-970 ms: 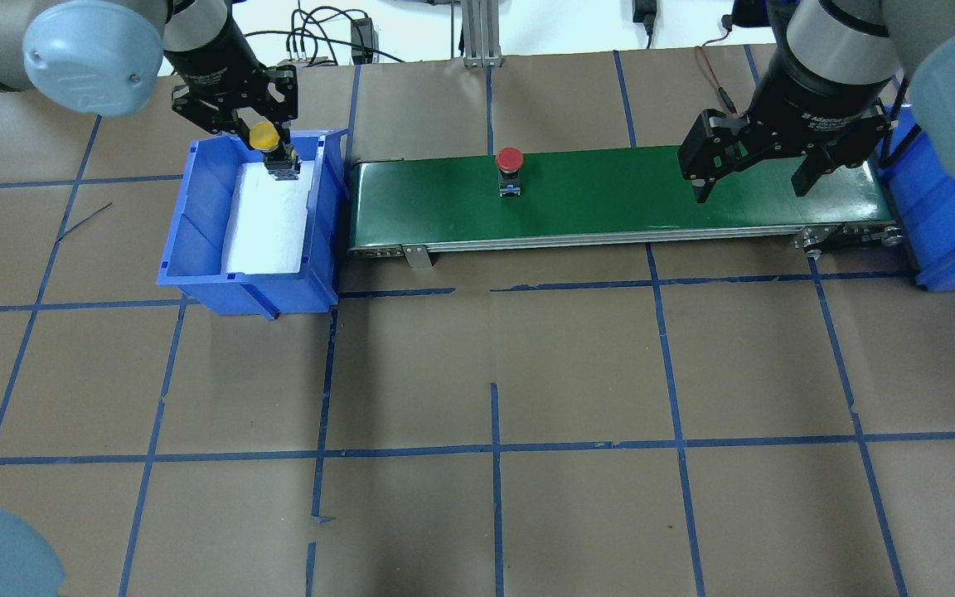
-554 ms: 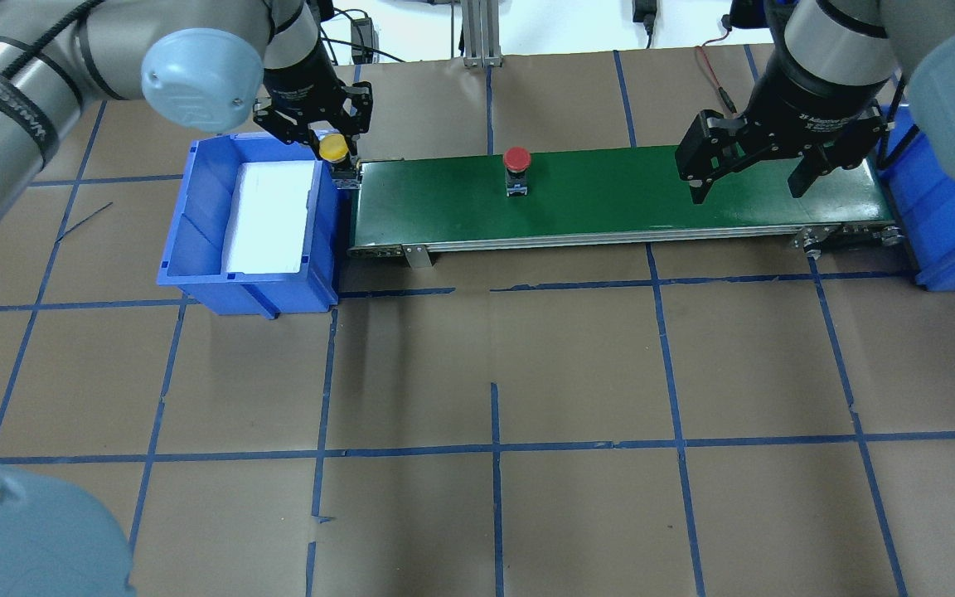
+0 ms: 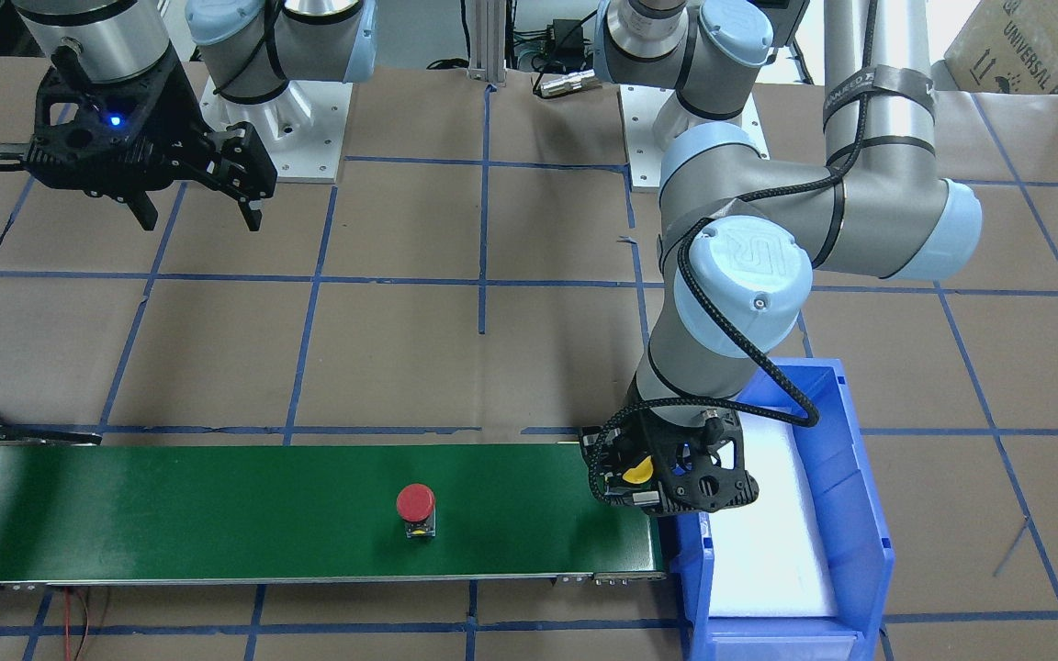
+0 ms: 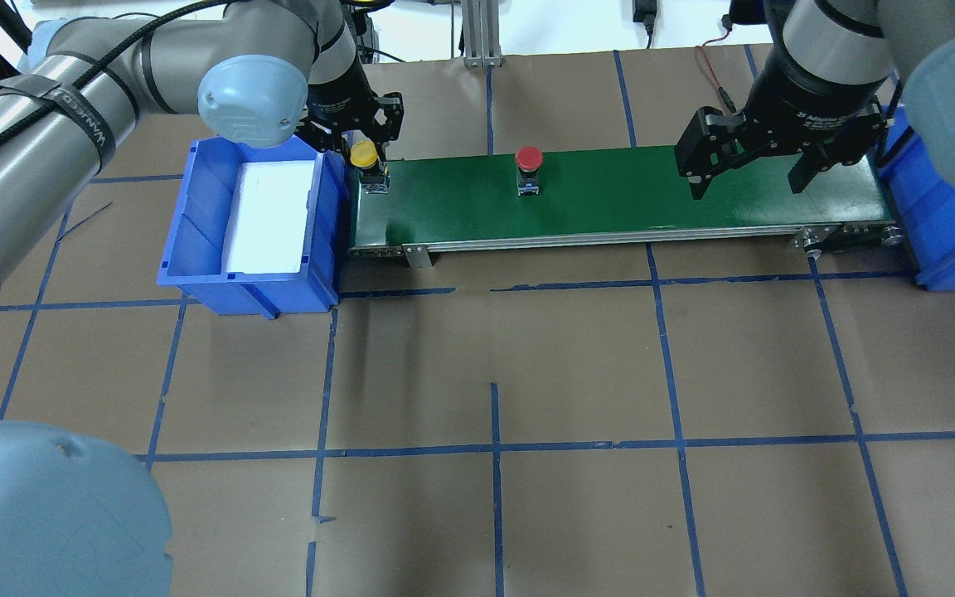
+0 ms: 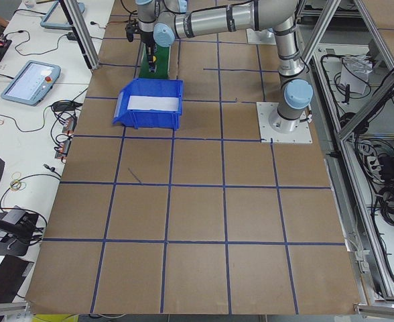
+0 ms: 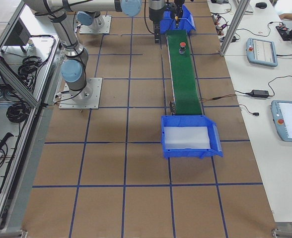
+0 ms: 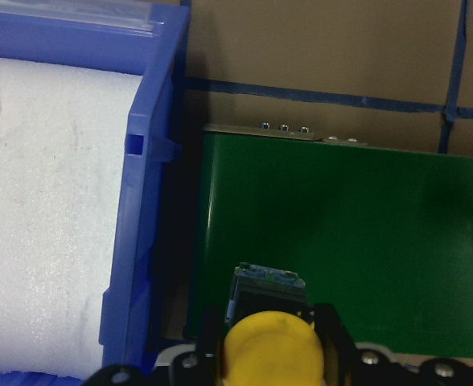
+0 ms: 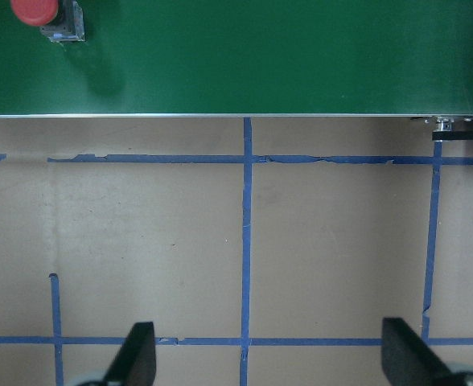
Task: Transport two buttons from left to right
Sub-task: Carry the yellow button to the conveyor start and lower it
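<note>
My left gripper (image 4: 364,154) is shut on the yellow-capped button (image 4: 363,152), holding it over the left end of the green conveyor belt (image 4: 610,195). The wrist view shows the yellow cap (image 7: 269,350) between the fingers with the belt below; I cannot tell whether it touches. The red-capped button (image 4: 529,157) stands upright on the belt, left of its middle, and the red button (image 3: 415,502) stands free of both grippers. My right gripper (image 4: 748,178) hangs open and empty above the table in front of the belt's right part, with the red button (image 8: 34,10) far from its fingers.
A blue bin (image 4: 196,249) lined with white foam stands against the belt's left end, right beside the left gripper. A second blue bin (image 4: 933,215) stands at the belt's right end. Brown paper with a blue tape grid covers the table.
My left gripper has carried the yellow button rightward from above the left bin to the belt's left end. The red button has shifted right along the belt. The right gripper stayed put.
</note>
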Robot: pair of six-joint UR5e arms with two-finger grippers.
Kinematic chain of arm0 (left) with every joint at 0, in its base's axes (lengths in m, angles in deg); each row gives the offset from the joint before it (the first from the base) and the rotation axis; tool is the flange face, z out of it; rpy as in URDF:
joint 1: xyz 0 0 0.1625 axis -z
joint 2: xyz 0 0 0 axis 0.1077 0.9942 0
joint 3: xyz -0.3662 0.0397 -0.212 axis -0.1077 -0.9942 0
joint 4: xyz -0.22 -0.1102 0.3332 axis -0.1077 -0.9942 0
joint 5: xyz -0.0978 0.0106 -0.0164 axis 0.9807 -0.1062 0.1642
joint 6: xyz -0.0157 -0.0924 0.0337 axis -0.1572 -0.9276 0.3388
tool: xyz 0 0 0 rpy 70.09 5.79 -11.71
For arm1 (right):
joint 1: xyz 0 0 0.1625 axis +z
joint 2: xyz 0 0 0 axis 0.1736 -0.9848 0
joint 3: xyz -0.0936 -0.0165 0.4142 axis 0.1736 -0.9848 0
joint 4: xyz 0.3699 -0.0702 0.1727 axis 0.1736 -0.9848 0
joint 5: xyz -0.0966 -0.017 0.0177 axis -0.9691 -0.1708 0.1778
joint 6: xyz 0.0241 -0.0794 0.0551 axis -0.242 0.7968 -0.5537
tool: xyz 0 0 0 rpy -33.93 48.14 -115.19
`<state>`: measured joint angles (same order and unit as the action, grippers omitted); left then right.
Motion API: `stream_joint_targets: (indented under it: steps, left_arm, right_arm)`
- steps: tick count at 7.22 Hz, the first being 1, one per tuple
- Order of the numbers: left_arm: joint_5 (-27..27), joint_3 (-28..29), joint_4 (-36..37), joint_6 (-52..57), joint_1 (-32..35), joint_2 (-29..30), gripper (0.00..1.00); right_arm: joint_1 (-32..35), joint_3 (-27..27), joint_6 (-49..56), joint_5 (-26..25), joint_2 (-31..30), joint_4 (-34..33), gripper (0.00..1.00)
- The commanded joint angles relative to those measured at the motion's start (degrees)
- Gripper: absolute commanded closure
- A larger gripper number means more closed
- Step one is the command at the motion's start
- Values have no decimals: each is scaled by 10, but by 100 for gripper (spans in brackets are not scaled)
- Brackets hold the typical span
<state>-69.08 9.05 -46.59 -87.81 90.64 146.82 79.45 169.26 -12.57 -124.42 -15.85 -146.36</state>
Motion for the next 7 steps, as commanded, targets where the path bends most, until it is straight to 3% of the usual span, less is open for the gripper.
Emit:
stream_joint_targets:
  steps: [1, 7]
  left_arm:
    - [1, 9, 14, -1, 0, 16, 81]
    - [16, 28, 30, -9, 6, 46, 81]
  right_arm:
    - [-1, 0, 7, -1, 1, 0, 0]
    - [-7, 1, 30, 2, 3, 1, 0]
